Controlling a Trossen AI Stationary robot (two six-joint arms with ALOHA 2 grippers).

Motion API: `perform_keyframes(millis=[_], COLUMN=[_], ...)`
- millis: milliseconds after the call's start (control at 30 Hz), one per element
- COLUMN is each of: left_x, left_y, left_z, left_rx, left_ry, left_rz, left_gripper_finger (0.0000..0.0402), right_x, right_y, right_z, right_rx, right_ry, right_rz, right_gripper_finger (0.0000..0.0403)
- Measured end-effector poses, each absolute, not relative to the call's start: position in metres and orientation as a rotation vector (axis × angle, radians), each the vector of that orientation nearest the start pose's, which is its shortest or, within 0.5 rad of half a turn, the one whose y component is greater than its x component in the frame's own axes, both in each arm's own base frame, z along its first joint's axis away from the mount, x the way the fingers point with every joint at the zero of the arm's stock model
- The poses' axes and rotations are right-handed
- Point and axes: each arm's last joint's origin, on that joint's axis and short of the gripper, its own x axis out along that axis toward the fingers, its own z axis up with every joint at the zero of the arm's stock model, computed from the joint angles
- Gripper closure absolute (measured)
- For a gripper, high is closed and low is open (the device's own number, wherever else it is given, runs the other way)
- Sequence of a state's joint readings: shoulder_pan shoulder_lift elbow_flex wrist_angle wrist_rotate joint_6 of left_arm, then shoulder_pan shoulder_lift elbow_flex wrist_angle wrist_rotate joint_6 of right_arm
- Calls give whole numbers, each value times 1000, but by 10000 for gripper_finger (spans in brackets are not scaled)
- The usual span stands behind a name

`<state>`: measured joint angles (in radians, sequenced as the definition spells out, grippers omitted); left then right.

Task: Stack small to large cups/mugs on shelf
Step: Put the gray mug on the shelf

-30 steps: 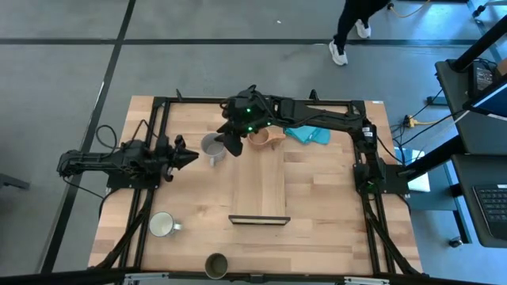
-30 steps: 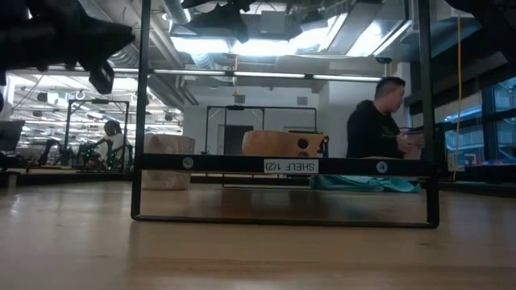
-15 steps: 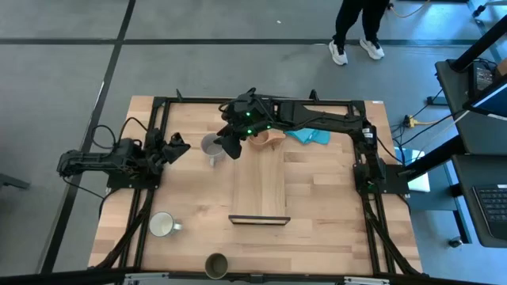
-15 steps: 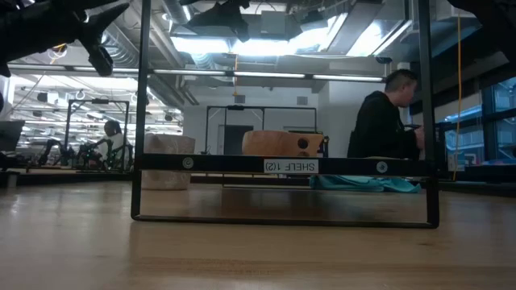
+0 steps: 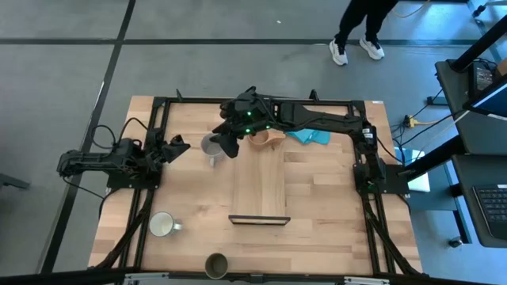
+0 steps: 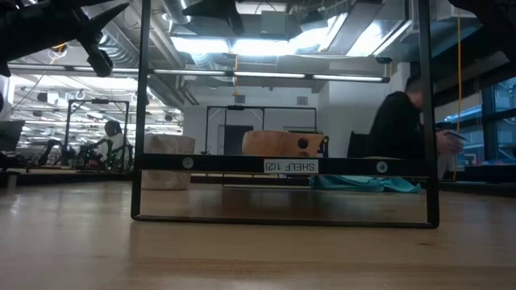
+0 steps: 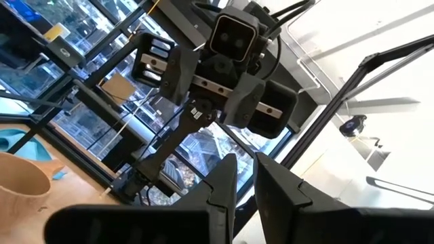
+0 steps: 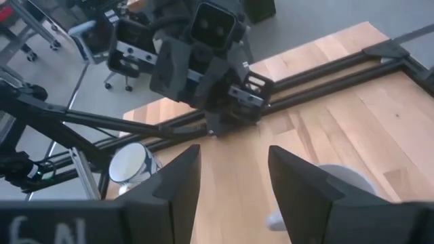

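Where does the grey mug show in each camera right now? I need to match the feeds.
High view: grey mug just left of the shelf's far end, under the right gripper.
Low view: grey mug behind the shelf's left bracket.
Left wrist view: not in it.
Right wrist view: grey mug beyond the fingers.
Shared landmark: the tan wooden cup beside it.

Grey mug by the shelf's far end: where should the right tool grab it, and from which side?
Grey mug stands upright, mouth up, handle toward the near edge. Likely best: right tool drops from above and pinches the rim on the shelf side, away from the handle.
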<state>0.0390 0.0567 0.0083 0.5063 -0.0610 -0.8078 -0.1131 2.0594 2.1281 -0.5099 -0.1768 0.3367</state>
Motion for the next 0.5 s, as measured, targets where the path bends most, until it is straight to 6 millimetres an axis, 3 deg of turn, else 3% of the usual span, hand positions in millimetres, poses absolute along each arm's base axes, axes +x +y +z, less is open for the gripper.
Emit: perform_keyframes(millis=[500], left_x=[91], left_y=[5], left_z=[209], left_rx=[-691], left_ry=[-470], left_rz=[-64], left_gripper_finger=[357], right_x=[471], right_y=[-50], right_z=[377], right_rx=[394], right_ry=[394], right_rz=[-6], right_gripper_finger=[228])
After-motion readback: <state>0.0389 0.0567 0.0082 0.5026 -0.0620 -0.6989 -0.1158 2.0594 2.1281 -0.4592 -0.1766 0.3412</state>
